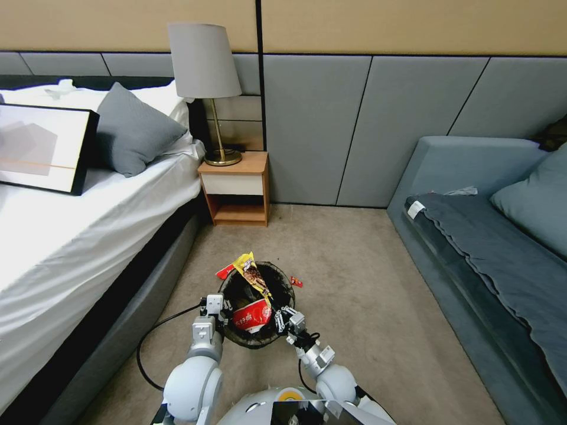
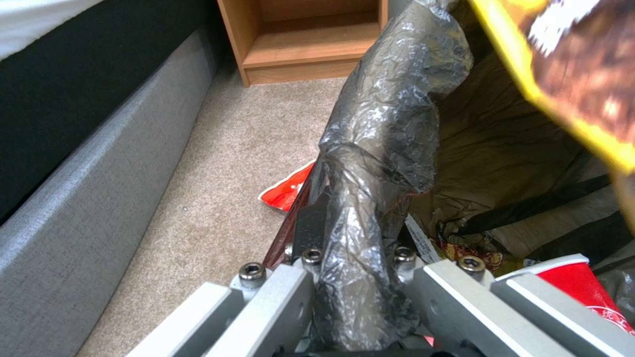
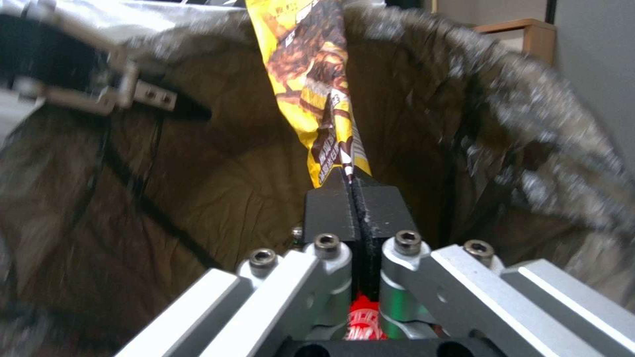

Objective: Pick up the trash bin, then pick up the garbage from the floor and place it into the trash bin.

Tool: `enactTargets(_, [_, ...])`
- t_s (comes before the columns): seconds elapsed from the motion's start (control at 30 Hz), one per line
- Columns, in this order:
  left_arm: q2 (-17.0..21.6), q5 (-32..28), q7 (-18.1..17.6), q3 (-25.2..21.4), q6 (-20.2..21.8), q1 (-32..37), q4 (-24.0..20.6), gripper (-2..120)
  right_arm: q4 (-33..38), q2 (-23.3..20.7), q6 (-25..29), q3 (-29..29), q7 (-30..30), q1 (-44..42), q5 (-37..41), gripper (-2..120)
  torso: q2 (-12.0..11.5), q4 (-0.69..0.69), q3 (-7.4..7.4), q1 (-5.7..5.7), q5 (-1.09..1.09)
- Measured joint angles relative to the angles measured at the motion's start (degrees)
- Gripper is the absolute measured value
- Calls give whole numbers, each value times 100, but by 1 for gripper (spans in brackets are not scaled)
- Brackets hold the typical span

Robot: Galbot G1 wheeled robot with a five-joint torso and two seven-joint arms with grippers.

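Observation:
The trash bin, lined with a dark bag, hangs just above the carpet in front of me. My left gripper is shut on its near-left rim, the bag bunched between the jaws. My right gripper is at the bin's near-right edge, shut on the lower end of a yellow and brown snack wrapper that stands up over the bin's mouth. A red and white cup lies inside the bin. On the floor, a red wrapper lies by the far-left rim and a small red piece by the far-right rim.
A bed with a grey base runs along the left. A wooden nightstand with a lamp stands against the back wall. A blue-grey sofa is on the right. Open carpet lies between them. A black cable loops by my left arm.

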Motion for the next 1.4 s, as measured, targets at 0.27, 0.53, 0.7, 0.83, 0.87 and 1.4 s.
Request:
enactTargets(0.27, [19,-15,-7,-34,3,35,-76,0,-20,-20,-31,-14,-35,12,-33,41,0,-1,0,0,4])
enactTargets(0.53, [25,-36,-10,-52,5,3,-74,0,29,-25,-95,0,-16,-5,-37,70,0,-1,0,0,2])
enactTargets(0.7, [18,-40,-8,-49,7,-20,-42,0,53,-22,-92,9,-16,-15,-68,86,0,0,0,0,1])
enactTargets(0.83, [-3,-38,-6,-50,7,-16,-20,0,76,-25,-65,9,-16,-20,-97,99,0,0,0,0,0])
enactTargets(0.87, [-3,-38,-6,-50,7,-16,-20,0,76,-25,-65,9,-16,-20,-97,99,0,0,0,0,0])
enactTargets(1.4, [154,-183,-14,-100,45,-7,102,0,1790,197,-384,485,1165,326,-1407,100,0,1,1,0,0])
